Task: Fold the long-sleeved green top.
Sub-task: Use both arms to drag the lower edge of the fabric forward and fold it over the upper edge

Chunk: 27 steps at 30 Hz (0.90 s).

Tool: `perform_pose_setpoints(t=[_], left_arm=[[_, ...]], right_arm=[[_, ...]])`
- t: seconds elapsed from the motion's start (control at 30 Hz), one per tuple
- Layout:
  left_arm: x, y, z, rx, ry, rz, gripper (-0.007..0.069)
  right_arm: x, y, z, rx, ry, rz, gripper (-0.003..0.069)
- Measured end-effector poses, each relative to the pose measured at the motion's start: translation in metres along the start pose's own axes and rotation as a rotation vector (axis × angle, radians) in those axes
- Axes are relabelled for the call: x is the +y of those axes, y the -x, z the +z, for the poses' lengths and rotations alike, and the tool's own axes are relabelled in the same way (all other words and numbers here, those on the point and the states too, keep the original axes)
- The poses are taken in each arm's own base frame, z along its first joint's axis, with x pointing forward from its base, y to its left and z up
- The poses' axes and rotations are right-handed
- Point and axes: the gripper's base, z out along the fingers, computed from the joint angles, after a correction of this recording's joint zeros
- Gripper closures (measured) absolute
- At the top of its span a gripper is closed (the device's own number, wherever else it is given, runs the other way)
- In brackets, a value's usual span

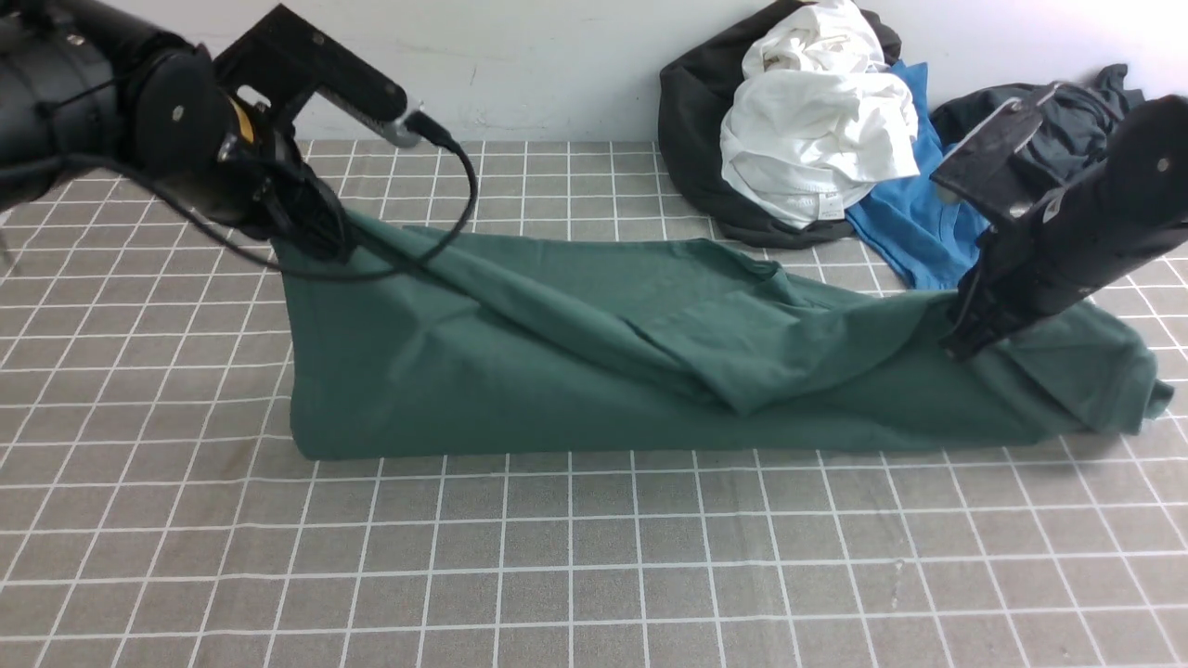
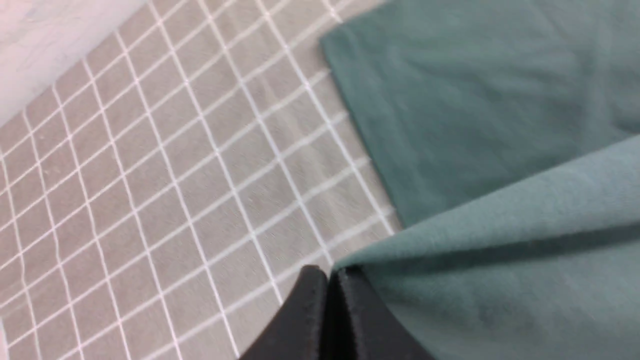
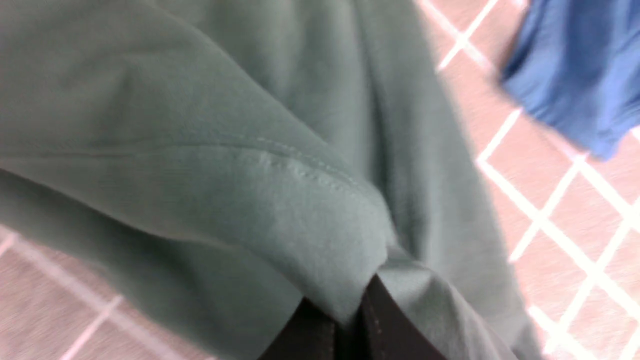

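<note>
The green long-sleeved top (image 1: 557, 371) lies stretched across the middle of the grey checked table, with its far-left corner and a fold near the right end raised off the cloth. My left gripper (image 1: 316, 246) is shut on its raised far-left corner. In the left wrist view the black jaws (image 2: 327, 275) are pressed together, with the top's edge (image 2: 475, 100) caught at their tip. My right gripper (image 1: 961, 339) is shut on a bunched fold near the right end. In the right wrist view the green cloth (image 3: 200, 125) is pinched between the jaws (image 3: 350, 312). The neck label and chest print are hidden.
A heap of clothes sits at the back right against the white wall: a dark charcoal garment (image 1: 696, 121), a white one (image 1: 817, 130), a bright blue one (image 1: 914, 223) and another dark one (image 1: 1067, 121). The checked tablecloth (image 1: 557, 557) stretches toward the near edge.
</note>
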Motion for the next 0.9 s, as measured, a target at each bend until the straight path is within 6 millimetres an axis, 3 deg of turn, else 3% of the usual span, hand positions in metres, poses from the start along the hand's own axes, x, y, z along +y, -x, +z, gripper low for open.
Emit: perform_pose_setpoints(t=[0.03,0.1,0.13,0.2,0.23,0.3,0.5,0.6,0.7,0.8,0.9], left_arm=[[0.011,0.006,0.024,0.013,0.011,-0.028,0.0631],[0.014,0.009,0.037,0.019,0.011,-0.043,0.0631],[0.018,0.012,0.057,0.027,0.010,-0.065,0.0631],[0.020,0.016,0.081,0.035,0.008,-0.103,0.0631],[0.020,0.016,0.083,0.035,0.007,-0.106,0.0631],[0.019,0.020,0.111,0.038,0.006,-0.157,0.0631],[0.016,0.024,0.152,0.011,0.007,-0.241,0.0615],[0.015,0.023,0.160,0.010,0.007,-0.242,0.0553],[0.022,0.023,0.161,-0.007,0.018,-0.258,0.0438],[0.028,0.027,0.154,-0.015,0.029,-0.267,0.0352],[0.040,0.037,0.129,0.000,0.044,-0.282,0.0283]], right_arm=[[-0.010,-0.001,0.002,-0.030,-0.040,0.020,0.0651],[-0.017,0.000,0.005,-0.045,-0.056,0.045,0.0651],[-0.025,0.002,0.011,-0.061,-0.067,0.076,0.0651],[-0.032,0.006,0.020,-0.077,-0.066,0.105,0.0651],[-0.032,0.007,0.021,-0.078,-0.067,0.105,0.0651],[-0.038,0.014,0.036,-0.091,-0.066,0.121,0.0651],[-0.047,0.019,0.069,-0.080,-0.062,0.212,0.0638],[-0.053,0.016,0.075,-0.046,-0.075,0.281,0.0592],[-0.060,0.013,0.072,-0.015,-0.110,0.342,0.0515],[-0.064,0.016,0.064,0.002,-0.130,0.358,0.0457],[-0.061,0.033,0.038,-0.033,-0.140,0.347,0.0427]])
